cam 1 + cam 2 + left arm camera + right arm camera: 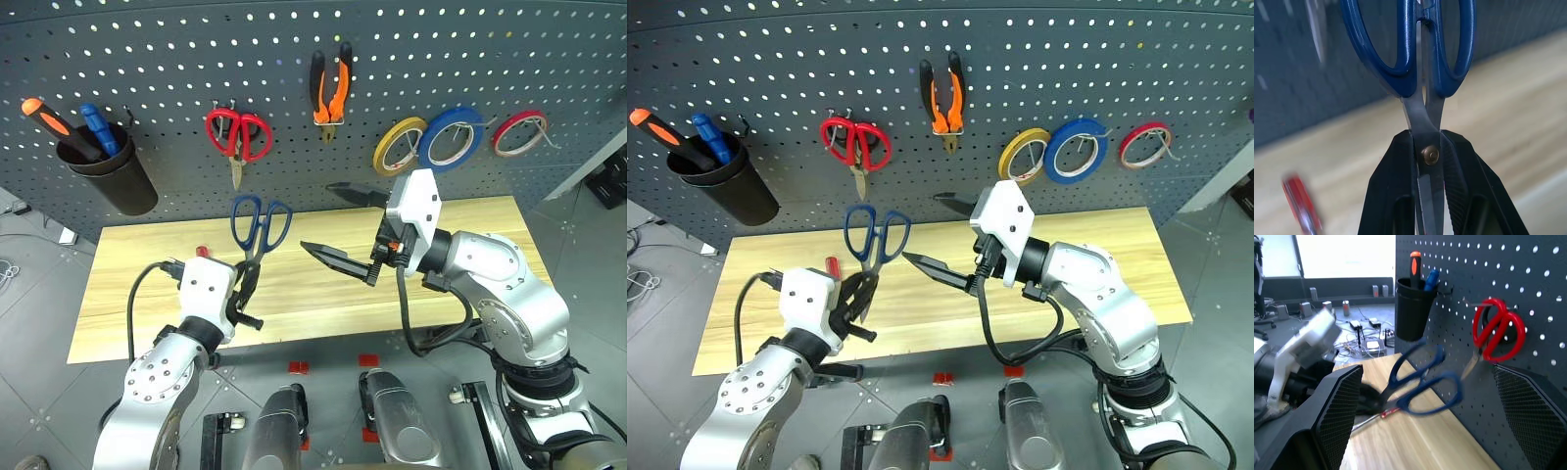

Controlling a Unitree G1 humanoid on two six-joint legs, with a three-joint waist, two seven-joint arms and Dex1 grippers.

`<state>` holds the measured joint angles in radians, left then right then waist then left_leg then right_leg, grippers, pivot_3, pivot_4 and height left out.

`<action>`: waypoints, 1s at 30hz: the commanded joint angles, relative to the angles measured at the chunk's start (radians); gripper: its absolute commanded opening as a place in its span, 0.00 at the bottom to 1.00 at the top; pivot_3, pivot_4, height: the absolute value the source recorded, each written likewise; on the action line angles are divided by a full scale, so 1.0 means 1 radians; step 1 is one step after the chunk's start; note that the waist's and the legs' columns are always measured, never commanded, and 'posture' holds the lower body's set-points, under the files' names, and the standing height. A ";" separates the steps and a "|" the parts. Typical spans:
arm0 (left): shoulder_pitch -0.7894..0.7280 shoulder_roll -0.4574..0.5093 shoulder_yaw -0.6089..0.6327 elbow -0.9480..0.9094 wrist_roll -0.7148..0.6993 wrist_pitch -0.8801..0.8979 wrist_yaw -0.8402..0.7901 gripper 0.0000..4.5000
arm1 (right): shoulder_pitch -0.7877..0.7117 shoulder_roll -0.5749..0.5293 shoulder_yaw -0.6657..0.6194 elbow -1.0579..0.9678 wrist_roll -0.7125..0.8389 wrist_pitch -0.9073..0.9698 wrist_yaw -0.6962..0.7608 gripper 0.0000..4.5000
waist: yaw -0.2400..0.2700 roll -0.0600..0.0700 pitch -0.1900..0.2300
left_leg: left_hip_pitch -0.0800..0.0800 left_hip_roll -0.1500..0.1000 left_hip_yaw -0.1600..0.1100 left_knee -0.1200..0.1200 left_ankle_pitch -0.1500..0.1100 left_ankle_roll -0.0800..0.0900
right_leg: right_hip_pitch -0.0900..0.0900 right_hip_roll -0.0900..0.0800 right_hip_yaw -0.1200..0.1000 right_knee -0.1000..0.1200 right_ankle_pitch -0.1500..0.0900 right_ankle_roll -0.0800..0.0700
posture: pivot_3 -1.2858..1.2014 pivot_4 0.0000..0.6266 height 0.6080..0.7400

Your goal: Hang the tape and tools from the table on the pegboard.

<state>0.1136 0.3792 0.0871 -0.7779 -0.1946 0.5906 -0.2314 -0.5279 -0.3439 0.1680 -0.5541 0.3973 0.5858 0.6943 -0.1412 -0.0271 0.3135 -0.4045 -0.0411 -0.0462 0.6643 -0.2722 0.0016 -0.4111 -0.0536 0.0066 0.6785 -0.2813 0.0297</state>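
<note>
1. The left gripper [245, 284] has its jaws clamped on the blades of the scissors [260, 225], right at the pivot screw; the blue handle loops stand upright above the fingers, in front of the pegboard [147, 59] and clear of the table [294, 284].
2. The right gripper [348, 227] has its two black fingers spread wide apart, holding nothing, pointing toward the scissors from their 3 o'clock side.
3. On the table at about 9 o'clock from the left gripper lies the red-handled screwdriver [833, 265], only its handle tip showing behind the wrist.
4. On the pegboard at 12 o'clock of the held scissors hang the red scissors [238, 137]; at 1 o'clock, the pliers [331, 93].
5. Farther toward 2 o'clock hang the yellow roll [399, 145], the blue tape [451, 137] and a red roll [519, 132].
6. At 10 o'clock a black cup [113, 176] holds two screwdrivers.
</note>
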 commanded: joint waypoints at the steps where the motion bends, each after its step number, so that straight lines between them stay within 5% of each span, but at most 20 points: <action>1: -0.090 0.014 0.072 -0.071 -0.022 -0.001 0.005 0.11 | -0.005 -0.007 -0.017 -0.026 0.005 -0.044 -0.006 1.00 | 0.000 0.000 0.000 | 0.000 0.000 0.000 0.000 0.000 0.000 | 0.000 0.000 0.000 0.000 0.000 0.000 | 0.40 0.47 1.00; 9: -0.267 0.047 0.160 0.060 -0.107 0.075 -0.026 0.11 | -0.023 0.013 0.023 0.007 -0.026 -0.081 -0.026 1.00 | -0.002 0.000 0.000 | -0.001 0.000 0.000 0.000 0.000 0.000 | 0.000 0.001 -0.001 0.001 0.000 0.000 | 0.40 0.46 1.00; 30: -0.364 0.019 0.140 0.282 -0.136 0.000 -0.063 0.11 | -0.025 0.046 0.073 0.034 -0.063 -0.125 -0.041 1.00 | -0.007 0.000 0.000 | -0.001 0.000 0.000 0.001 0.000 0.000 | -0.001 0.001 -0.001 0.001 0.000 0.000 | 0.39 0.49 1.00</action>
<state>-0.2647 0.4040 0.2233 -0.4640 -0.3269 0.6074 -0.3000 -0.5632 -0.2988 0.2377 -0.4944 0.3339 0.4869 0.6520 -0.1478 -0.0275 0.3132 -0.4056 -0.0411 -0.0462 0.6656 -0.2721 0.0013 -0.4121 -0.0531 0.0058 0.6797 -0.2812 0.0297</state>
